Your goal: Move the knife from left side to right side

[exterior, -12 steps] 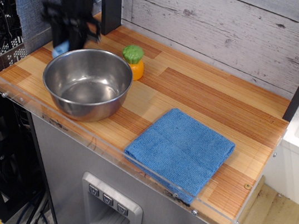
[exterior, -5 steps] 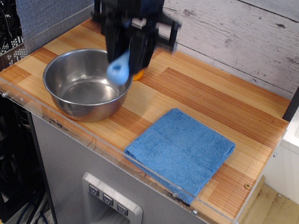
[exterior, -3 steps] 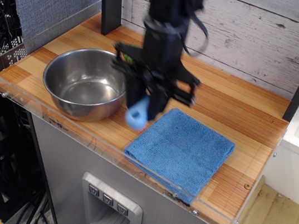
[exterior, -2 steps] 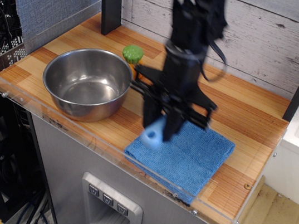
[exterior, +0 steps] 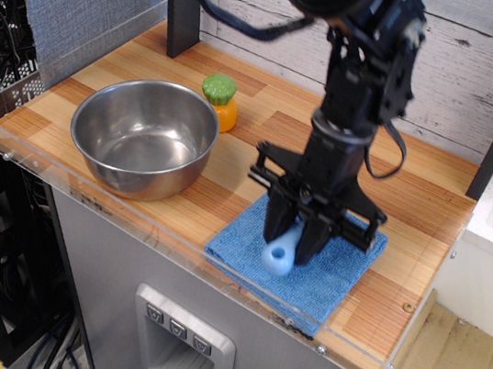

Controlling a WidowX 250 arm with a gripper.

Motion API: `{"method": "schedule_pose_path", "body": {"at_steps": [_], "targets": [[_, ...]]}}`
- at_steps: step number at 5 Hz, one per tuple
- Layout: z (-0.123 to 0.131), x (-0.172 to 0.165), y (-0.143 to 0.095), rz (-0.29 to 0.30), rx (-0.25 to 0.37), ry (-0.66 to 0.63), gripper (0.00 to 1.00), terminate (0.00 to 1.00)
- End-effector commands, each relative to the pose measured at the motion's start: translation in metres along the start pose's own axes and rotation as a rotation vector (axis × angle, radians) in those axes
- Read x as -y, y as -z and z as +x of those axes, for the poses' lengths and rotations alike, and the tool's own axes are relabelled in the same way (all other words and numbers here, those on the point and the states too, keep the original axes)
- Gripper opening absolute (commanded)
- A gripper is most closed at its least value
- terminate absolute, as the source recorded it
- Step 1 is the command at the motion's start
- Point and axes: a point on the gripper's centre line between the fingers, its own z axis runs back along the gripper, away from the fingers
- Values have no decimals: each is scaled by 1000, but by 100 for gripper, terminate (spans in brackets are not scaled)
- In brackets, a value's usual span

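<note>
My black gripper (exterior: 298, 232) is clamped on the one small knife with a chunky light-blue plastic handle (exterior: 281, 251), over one fuzzy blue folded cloth (exterior: 338, 265) near the counter's front-right edge. One shiny round steel bowl (exterior: 143, 137) and one green-topped orange toy (exterior: 221, 101) sit toward the left.

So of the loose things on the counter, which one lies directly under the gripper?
The folded blue cloth; the gripper hangs over it, while the steel bowl and green-topped orange toy sit off left.
</note>
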Motion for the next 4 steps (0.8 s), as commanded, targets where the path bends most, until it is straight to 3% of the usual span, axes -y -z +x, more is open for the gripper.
{"method": "schedule_pose_path", "body": {"at_steps": [1, 3, 4], "targets": [[-13, -14, -22, -36, 61, -23, 100, 0], [-34, -56, -99, -49, 262, -60, 100, 0], [-38, -89, -130, -73, 318, -137, 100, 0]]}}
